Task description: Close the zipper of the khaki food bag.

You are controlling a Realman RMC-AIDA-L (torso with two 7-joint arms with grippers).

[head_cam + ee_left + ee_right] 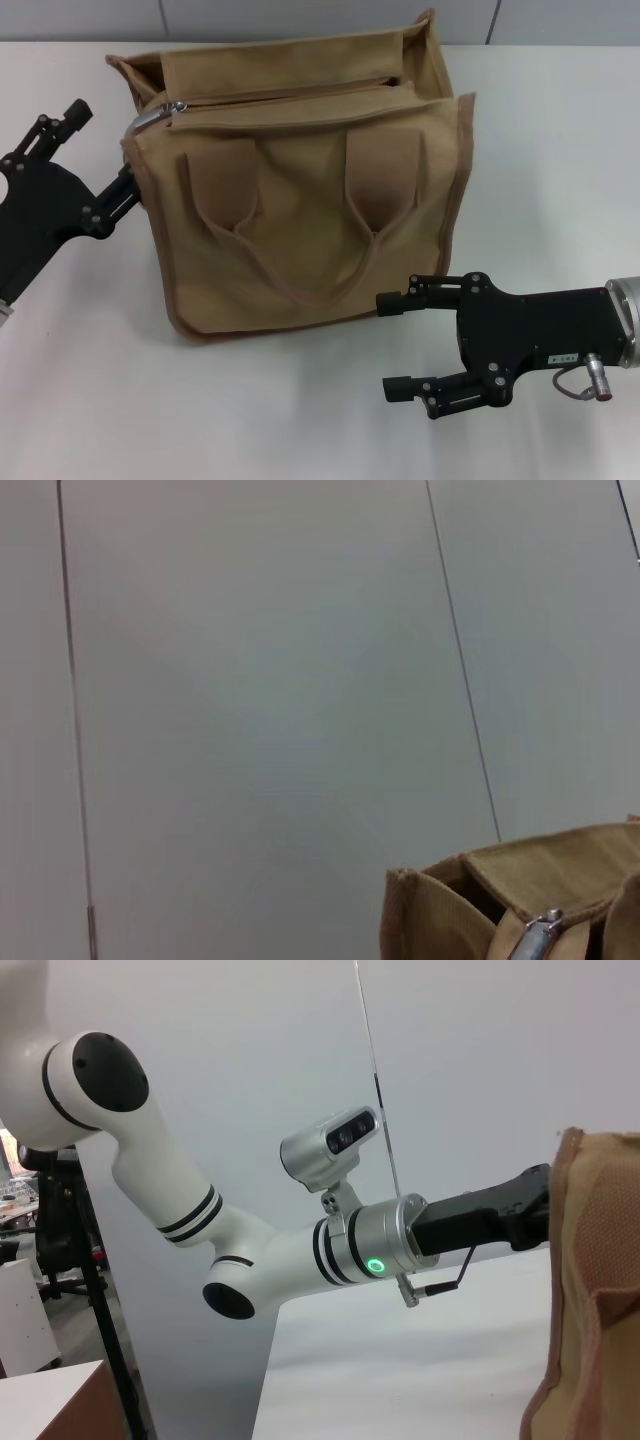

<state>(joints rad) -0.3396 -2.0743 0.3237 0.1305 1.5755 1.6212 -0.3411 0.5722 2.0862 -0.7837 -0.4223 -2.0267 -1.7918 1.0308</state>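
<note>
The khaki food bag [300,230] stands upright at the middle of the white table, a looped handle hanging down its front. The zipper [290,92] runs along the top panel. Its silver pull tab [165,112] sits at the bag's left end and also shows in the left wrist view [537,937], beside a dark gap under the top flap. My left gripper [100,150] is open at the bag's left side, its lower finger against the side wall just below the pull tab. My right gripper [388,345] is open and empty, in front of the bag's lower right corner.
The white table [90,400] spreads around the bag on all sides. A grey panelled wall [280,680] stands behind it. The right wrist view shows my left arm [380,1245] reaching to the bag's side [600,1290].
</note>
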